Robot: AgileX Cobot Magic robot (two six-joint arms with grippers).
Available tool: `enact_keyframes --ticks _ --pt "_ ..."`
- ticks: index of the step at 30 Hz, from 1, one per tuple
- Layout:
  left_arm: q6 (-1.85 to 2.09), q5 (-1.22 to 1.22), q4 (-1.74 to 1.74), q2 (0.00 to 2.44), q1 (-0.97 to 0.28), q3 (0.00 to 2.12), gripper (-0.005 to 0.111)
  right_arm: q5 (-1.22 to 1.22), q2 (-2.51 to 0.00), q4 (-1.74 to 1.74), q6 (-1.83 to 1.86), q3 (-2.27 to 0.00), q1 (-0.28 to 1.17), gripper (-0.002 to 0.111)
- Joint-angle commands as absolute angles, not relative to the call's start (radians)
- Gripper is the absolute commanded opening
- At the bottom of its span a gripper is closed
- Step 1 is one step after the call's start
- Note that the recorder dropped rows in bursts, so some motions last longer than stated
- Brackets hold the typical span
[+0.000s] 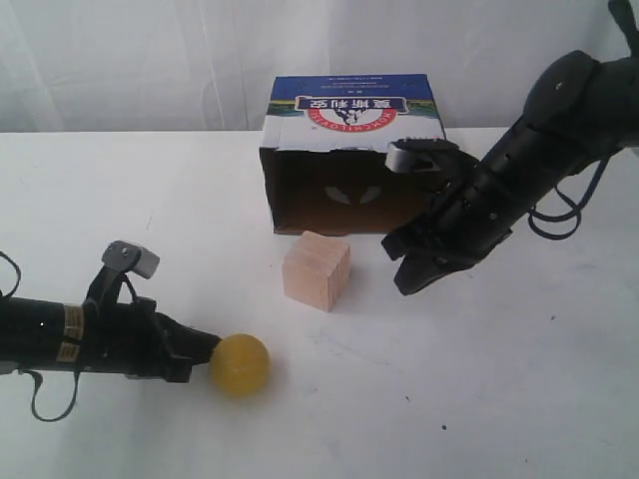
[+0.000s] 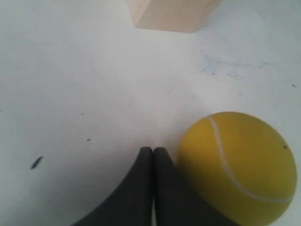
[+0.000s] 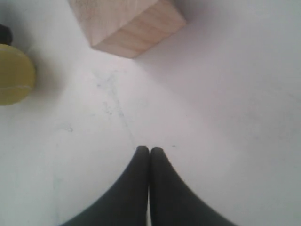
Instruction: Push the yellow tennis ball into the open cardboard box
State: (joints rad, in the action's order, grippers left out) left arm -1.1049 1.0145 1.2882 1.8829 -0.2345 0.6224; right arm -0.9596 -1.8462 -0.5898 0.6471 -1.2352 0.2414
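A: How's the left arm?
B: Stretched low and nearly level, the left claw with fingers pressed together, no gap.
A: And the right?
B: Slanting down from the upper right; the right claw points downward, fingers also pressed together

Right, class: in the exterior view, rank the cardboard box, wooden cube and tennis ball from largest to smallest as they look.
1. open cardboard box
2. wooden cube and yellow tennis ball: look nearly alike, unranked.
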Motion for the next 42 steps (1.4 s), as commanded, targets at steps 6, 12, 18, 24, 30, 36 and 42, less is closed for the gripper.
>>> enact_keyframes --ticks 6,12,18,24,30,36,42 --pt "-1.080 1.028 1.209 1.882 -0.394 0.614 0.000 -1.106 -1.832 -0.595 0.649 -1.231 0.366 0.000" --pt "-1.022 1.066 1.082 1.882 -0.443 0.614 0.000 -1.112 -1.814 -0.595 0.649 -1.231 0.478 0.000" --pt "-0.954 1.052 0.932 1.882 -0.441 0.614 0.000 -1.099 -1.816 -0.593 0.649 -1.217 0.543 0.000" --pt "-0.923 0.944 0.859 1.853 -0.441 0.614 0.000 -1.034 -1.816 -0.427 0.527 -1.108 0.547 0.000" --pt "-0.875 0.892 0.816 1.788 -0.441 0.614 0.000 -0.999 -1.816 -0.396 0.510 -1.070 0.547 0.000" --pt "-0.861 0.799 0.816 1.714 -0.441 0.614 0.000 -0.922 -1.816 -0.230 0.366 -1.069 0.547 0.000" --pt "-0.818 0.525 0.765 1.637 -0.441 0.598 0.000 -0.788 -1.816 -0.007 0.200 -1.069 0.547 0.000"
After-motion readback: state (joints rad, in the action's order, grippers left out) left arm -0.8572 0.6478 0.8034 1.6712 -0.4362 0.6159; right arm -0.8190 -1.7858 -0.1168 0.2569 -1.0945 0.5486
